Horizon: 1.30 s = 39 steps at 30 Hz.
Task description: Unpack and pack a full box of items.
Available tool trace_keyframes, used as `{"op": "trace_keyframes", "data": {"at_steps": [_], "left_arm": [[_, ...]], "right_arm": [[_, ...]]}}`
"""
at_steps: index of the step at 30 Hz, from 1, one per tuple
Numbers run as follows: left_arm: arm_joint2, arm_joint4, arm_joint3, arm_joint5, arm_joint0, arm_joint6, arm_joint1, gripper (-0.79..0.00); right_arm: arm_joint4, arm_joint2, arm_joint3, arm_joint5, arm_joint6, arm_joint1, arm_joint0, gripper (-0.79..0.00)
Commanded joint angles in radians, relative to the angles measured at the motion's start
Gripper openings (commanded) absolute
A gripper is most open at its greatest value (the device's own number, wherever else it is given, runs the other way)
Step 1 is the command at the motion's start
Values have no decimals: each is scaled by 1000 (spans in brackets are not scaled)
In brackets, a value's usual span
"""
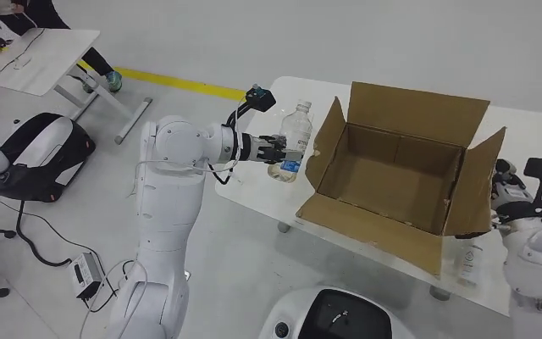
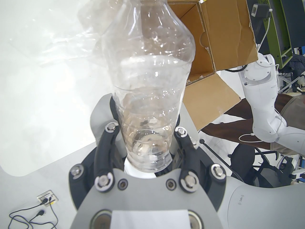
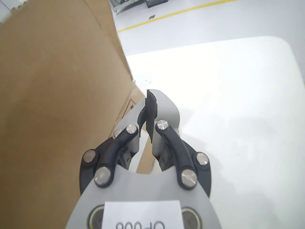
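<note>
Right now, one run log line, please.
left gripper: shut on bottle | right gripper: shut, beside box | box: flaps open

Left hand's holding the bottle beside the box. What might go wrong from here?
The left hand grips the clear plastic bottle near its base, so it might tip or slip. The raised flap of the cardboard box stands right beside the bottle and might catch it on the way in.
</note>
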Motion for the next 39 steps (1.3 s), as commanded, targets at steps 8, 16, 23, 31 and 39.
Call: {"op": "trace_keyframes", "data": {"at_steps": [8,16,23,31,39], "left_arm": [[71,-83,-47,0,-49,66,12,-785],[169,-157,-9,42,-152,108,15,-785],[278,-225,69,76,-225,125,10,-785],[305,-175,47,80,-244,163,23,-785],[228,-190,19,82,-237,163,49,-785]], "right_arm": [[20,174,-182,-9,-27,19,-99,-785],[52,278,-284,-17,-22,28,-159,-785],[90,347,-343,-15,-20,33,-196,-785],[109,393,-361,-17,-24,38,-214,-785],[109,398,-367,-21,-21,42,-217,-785]]}}
